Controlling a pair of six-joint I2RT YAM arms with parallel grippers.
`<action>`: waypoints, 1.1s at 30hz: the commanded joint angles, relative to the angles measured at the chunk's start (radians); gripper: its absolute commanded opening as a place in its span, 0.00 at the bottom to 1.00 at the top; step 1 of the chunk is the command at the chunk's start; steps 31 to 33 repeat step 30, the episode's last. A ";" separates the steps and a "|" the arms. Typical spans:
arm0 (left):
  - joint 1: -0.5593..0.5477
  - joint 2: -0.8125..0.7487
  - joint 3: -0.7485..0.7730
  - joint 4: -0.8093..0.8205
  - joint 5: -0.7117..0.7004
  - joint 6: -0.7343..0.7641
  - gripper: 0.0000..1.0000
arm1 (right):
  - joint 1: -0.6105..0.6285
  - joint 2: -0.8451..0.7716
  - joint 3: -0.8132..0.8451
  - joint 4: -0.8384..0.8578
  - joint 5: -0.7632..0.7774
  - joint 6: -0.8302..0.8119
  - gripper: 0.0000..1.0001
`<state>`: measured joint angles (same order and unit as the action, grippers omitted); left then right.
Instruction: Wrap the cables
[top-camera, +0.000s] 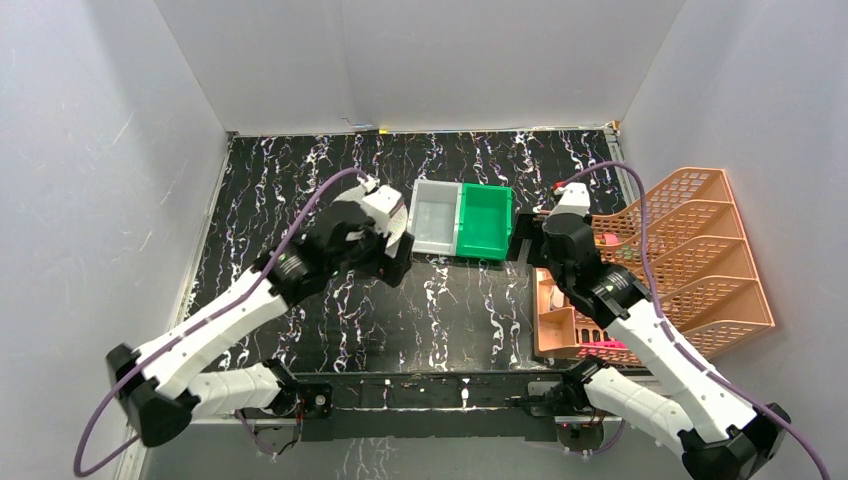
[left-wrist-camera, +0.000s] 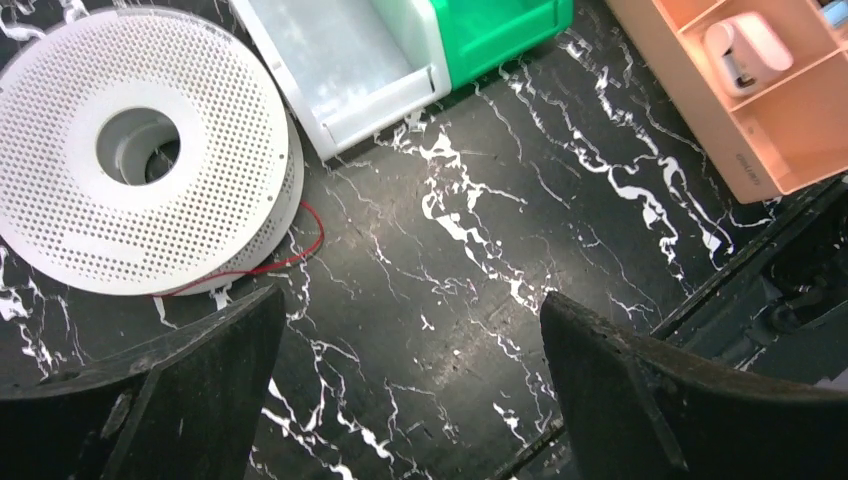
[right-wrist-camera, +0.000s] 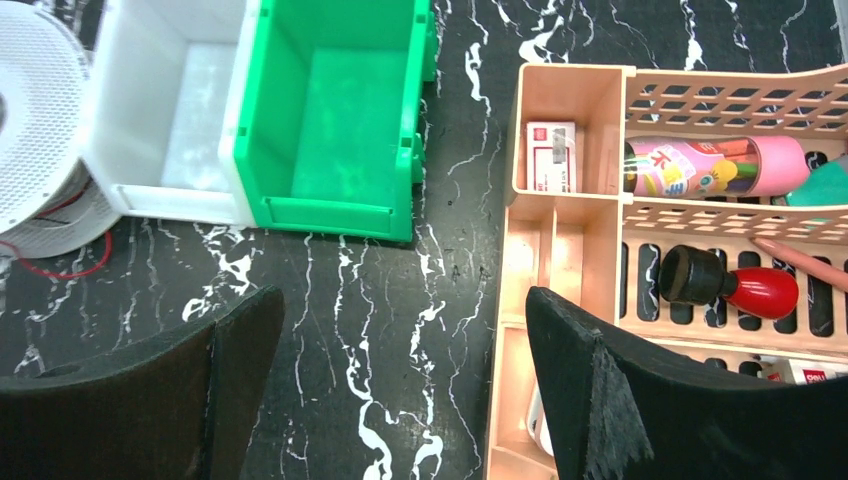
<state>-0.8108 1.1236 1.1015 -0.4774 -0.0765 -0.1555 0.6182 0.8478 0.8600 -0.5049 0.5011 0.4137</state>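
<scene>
Left arm: the left jaws stand fully apart and hold nothing. Their black fingers frame the lower edge of the wrist view, above bare black marbled table.

A white perforated spool lies flat on the table, up and to the left of these jaws and touching none of them. A thin red cable loops out from the spool's lower rim onto the table, just beyond the left-hand finger. It appears to come from between the spool's flanges, though we cannot see the wound part clearly. We can make out only this red strand.

Right arm: the right jaws are likewise wide open and empty, their fingers apart over the table. They hang between a green bin and a peach organiser tray.

A white bin sits against the green bin's side, with the spool just beside it. The tray holds a pink tube and a red-and-black item. A peach file rack stands at the table's right edge.
</scene>
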 joint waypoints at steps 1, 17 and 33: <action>0.001 -0.237 -0.167 0.161 -0.002 0.062 0.98 | 0.002 -0.089 -0.030 0.102 -0.093 -0.043 0.98; 0.284 -0.378 -0.294 0.316 0.161 -0.102 0.98 | 0.003 -0.260 -0.086 0.206 -0.210 -0.094 0.98; 0.484 -0.445 -0.348 0.359 0.358 -0.061 0.98 | 0.002 -0.293 -0.087 0.186 -0.264 -0.088 0.98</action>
